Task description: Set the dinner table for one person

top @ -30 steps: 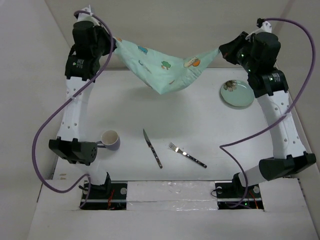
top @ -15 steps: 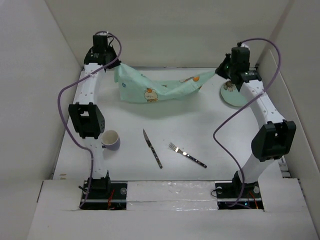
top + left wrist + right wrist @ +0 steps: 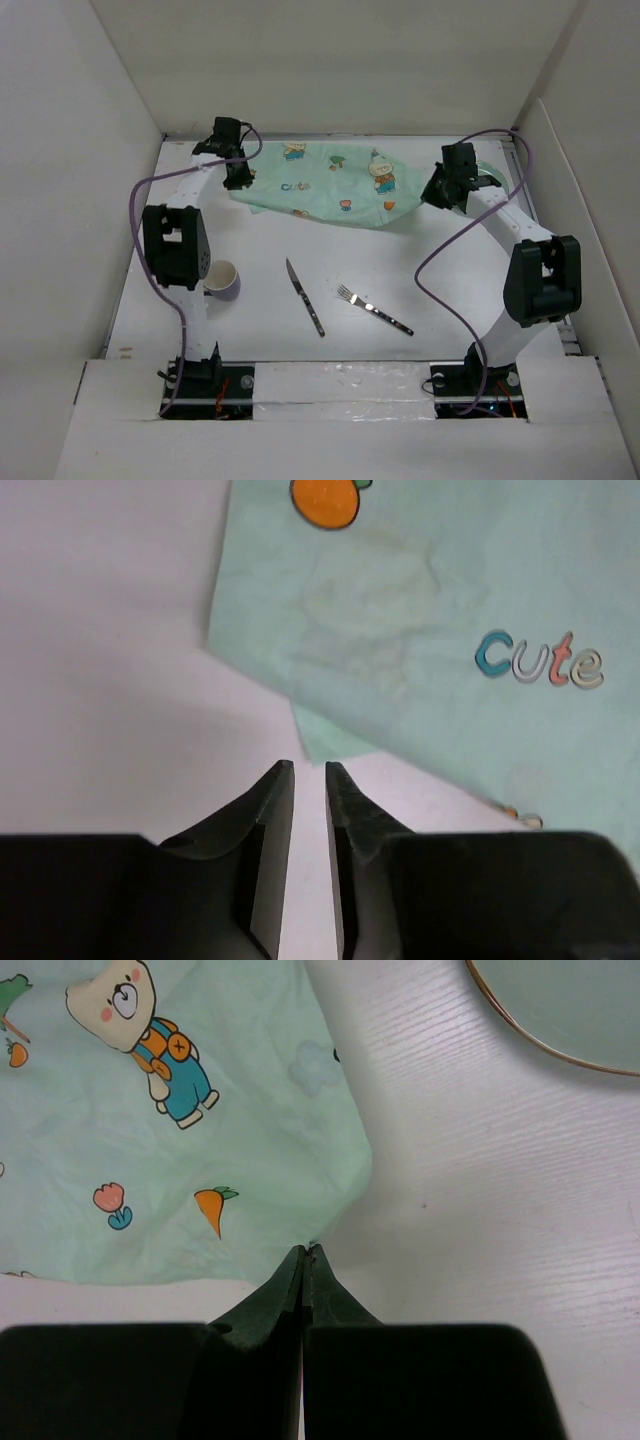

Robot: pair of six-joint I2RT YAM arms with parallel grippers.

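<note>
**A:** From overhead, what's on the table (image 3: 450, 280)?

**B:** It fills the whole floor of this white-walled booth. A mint mat (image 3: 330, 190) lies spread over the far half, rumpled along its near edge. The left gripper (image 3: 240, 180) sits at the mat's left corner and the right gripper (image 3: 432, 192) at its right corner. The right arm blocks what lies beyond it on that side.

**A:** And nearer to us?

**B:** A mug (image 3: 221, 280) stands beside the left arm, tucked against its elbow. A knife (image 3: 304, 297) and a fork (image 3: 374, 309) lie near each other in the near middle, not touching, well short of the mat.

**A:** Any writing?

**B:** "Cute", printed towards the mat's left end.

**A:** What does the left wrist camera show?

**B:** The left gripper (image 3: 309, 770) has its fingers a slit apart, holding nothing. The mat (image 3: 420, 610) ends in a corner just beyond the tips, flat on the table (image 3: 100, 680). "Cute" is on the right in coloured letters, and an orange (image 3: 325, 500) is at the top edge.

**A:** And the right wrist?

**B:** The right gripper (image 3: 307, 1252) is pressed tight, with no gap. The mat's (image 3: 150, 1160) corner runs right up to the tips, and whether cloth is nipped there I cannot tell. The print shows a bear (image 3: 150, 1040) in blue dungarees, a tulip (image 3: 112, 1203) and a carrot (image 3: 213, 1208). A green plate (image 3: 570, 1005) peeks in at the top right, resting on the table (image 3: 500, 1210), apart from the mat.
</note>
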